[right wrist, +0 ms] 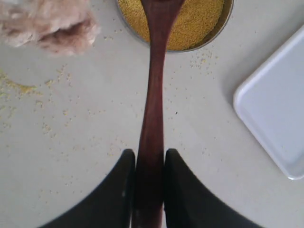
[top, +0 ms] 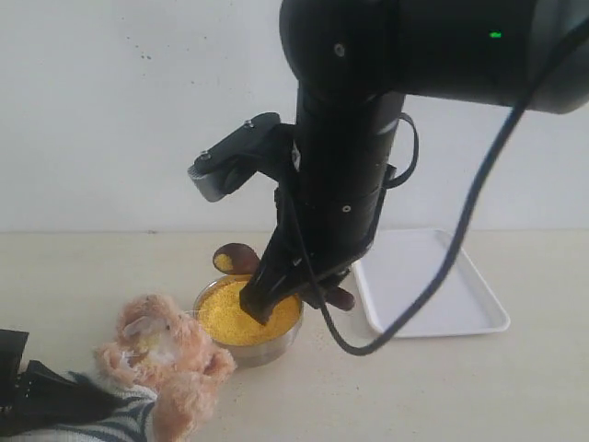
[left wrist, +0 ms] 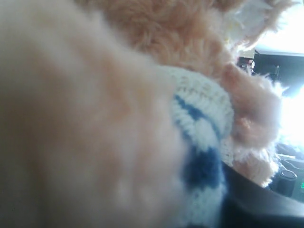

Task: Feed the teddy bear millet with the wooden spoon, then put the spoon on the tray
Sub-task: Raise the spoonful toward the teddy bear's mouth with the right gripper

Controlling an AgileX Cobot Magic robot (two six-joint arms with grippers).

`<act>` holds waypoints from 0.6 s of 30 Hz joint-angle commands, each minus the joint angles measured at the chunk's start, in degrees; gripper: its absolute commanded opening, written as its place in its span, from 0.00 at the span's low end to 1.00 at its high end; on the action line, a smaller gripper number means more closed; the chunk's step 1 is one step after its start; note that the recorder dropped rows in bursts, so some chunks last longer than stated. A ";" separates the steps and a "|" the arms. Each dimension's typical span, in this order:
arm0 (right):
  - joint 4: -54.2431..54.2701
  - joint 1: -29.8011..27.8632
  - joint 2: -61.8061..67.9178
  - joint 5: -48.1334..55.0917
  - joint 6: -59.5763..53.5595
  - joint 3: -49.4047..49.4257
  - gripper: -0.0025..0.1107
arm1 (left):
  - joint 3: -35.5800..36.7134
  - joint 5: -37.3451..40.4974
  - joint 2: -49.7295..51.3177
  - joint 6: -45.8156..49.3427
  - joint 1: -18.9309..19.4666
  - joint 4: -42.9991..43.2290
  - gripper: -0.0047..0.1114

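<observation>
The teddy bear (top: 166, 354) sits at the front left, facing the metal bowl (top: 276, 345) of yellow millet (top: 225, 318). My left gripper (top: 51, 401) clasps its striped body; fur and shirt (left wrist: 199, 123) fill the left wrist view. My right gripper (right wrist: 150, 156) is shut on the wooden spoon's handle (right wrist: 154, 85). The spoon's oval bowl (top: 235, 259) hovers at the far rim of the metal bowl, over the millet (right wrist: 199, 19). The white tray (top: 433, 285) lies right of the bowl and holds nothing.
Spilled yellow grains (right wrist: 19, 88) dot the tabletop between the bear's fur (right wrist: 47, 23) and the bowl. The tray's corner (right wrist: 280, 109) lies close to the bowl. The right arm's large black body (top: 368, 138) hides the middle of the exterior view.
</observation>
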 commanded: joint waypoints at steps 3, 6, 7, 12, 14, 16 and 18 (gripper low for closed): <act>2.54 -0.04 -5.03 0.11 -1.19 5.48 0.02 | 0.12 1.95 -0.22 1.09 -0.08 -3.64 0.07; 2.66 -0.04 -5.03 0.11 -1.19 6.76 0.02 | 0.12 1.95 -0.22 1.95 -0.08 -3.82 0.07; 3.11 -0.04 -5.03 0.11 -1.19 7.36 0.02 | 0.12 1.95 -0.22 1.95 -0.08 -3.82 0.07; 6.67 0.67 -5.03 -0.38 -1.93 8.65 0.02 | 0.12 1.95 -0.22 2.20 -0.08 -4.07 0.07; 6.67 2.42 -5.03 -2.38 -1.93 8.65 0.02 | 0.12 1.95 -0.22 2.20 -0.08 -4.20 0.07; 6.67 4.63 -5.03 -4.63 -1.93 8.65 0.02 | 0.12 1.95 -0.22 2.20 -0.08 -4.30 0.07; 5.95 7.15 -5.03 -6.49 -1.93 8.65 0.02 | 0.12 1.95 -0.22 2.20 -0.08 -4.30 0.07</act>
